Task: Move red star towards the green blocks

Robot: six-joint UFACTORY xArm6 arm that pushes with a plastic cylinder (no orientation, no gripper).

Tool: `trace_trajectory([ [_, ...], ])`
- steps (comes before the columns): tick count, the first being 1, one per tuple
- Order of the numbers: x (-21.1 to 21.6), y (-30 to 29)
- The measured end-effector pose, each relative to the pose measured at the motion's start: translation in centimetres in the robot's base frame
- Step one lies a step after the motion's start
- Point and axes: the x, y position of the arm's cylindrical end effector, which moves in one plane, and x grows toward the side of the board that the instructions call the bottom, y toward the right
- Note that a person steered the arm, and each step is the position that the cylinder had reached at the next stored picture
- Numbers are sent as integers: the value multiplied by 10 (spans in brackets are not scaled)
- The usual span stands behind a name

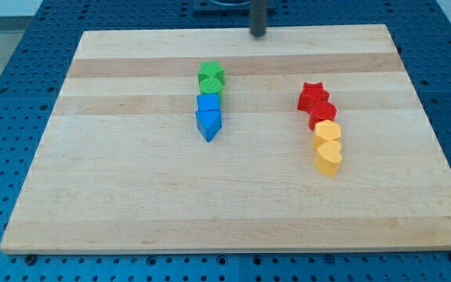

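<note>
The red star (pixel 312 95) lies on the right half of the wooden board (pixel 131 196), at the top of a chain with a second red block (pixel 322 113) and two yellow blocks (pixel 327 131) (pixel 328 157) below it. Two green blocks (pixel 211 72) (pixel 211 84) sit left of centre, touching each other, with a blue block (pixel 208 103) and a blue triangle-like block (pixel 208 122) just below them. My tip (pixel 257 34) is at the board's top edge, above and between the green blocks and the red star, touching neither.
The board lies on a blue perforated table (pixel 6 94) that shows on all sides.
</note>
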Motion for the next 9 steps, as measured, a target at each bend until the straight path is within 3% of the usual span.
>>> trace_trajectory([
  [1, 12, 55],
  [2, 62, 90],
  [5, 165, 86],
  [9, 191, 89],
])
